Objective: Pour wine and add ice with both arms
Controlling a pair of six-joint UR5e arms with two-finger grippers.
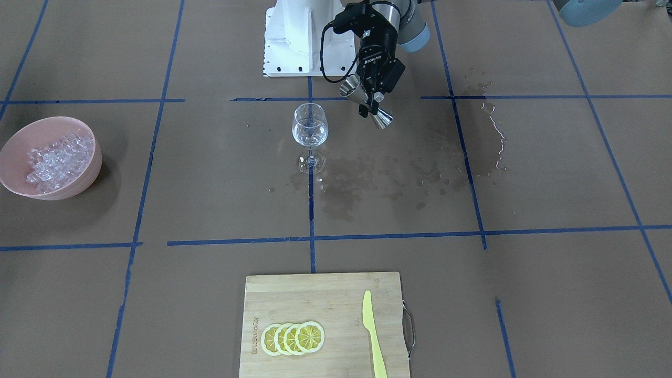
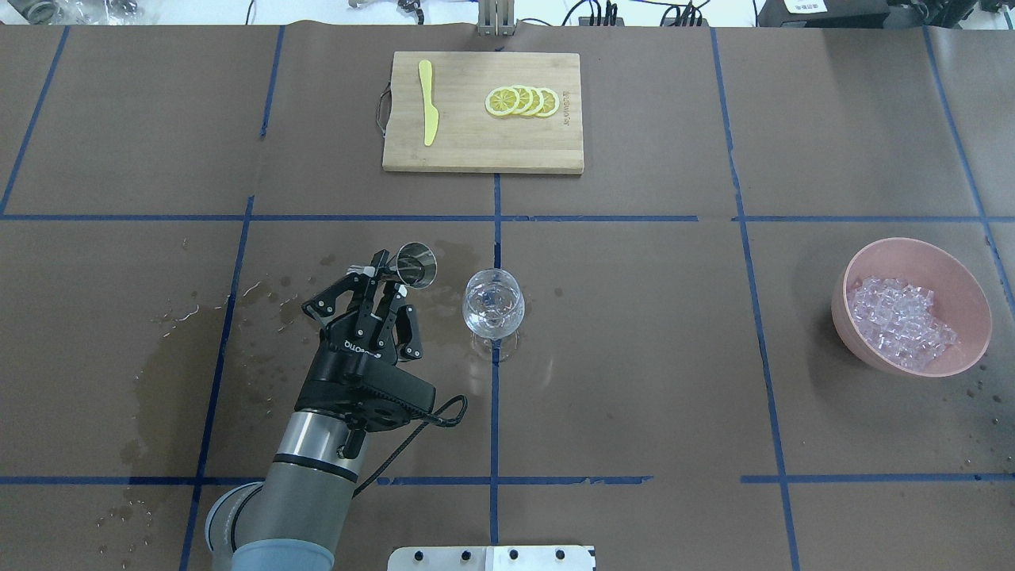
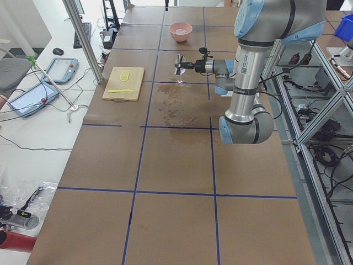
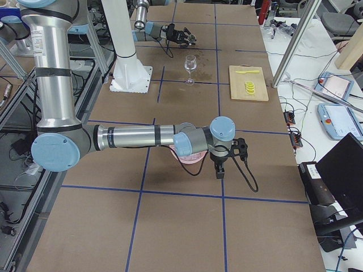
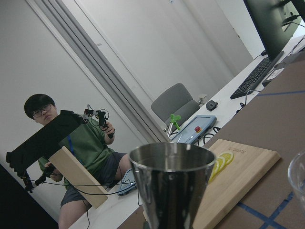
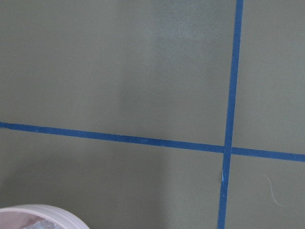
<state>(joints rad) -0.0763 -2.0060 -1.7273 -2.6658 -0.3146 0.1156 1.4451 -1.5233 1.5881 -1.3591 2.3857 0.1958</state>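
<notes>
My left gripper (image 2: 387, 279) is shut on a steel double-cone jigger (image 2: 416, 266), held tilted in the air just left of the wine glass (image 2: 493, 305). In the front view the gripper (image 1: 374, 101) grips the jigger (image 1: 382, 118) at its waist. The jigger is in the lower centre of the left wrist view (image 5: 171, 186). The glass (image 1: 310, 126) stands upright with a glint of clear liquid low in its bowl. Ice cubes (image 2: 900, 321) lie in a pink bowl (image 2: 912, 244) at the far right. My right gripper (image 4: 220, 170) hangs by that bowl; I cannot tell whether it is open.
A wooden cutting board (image 2: 476, 155) at the far edge carries lemon slices (image 2: 523, 101) and a yellow knife (image 2: 428, 103). Wet patches and droplets (image 2: 174, 349) mark the brown paper left of the glass. The white pedestal (image 1: 294, 37) stands at the robot's side. The bowl's rim (image 6: 43, 212) shows below the right wrist.
</notes>
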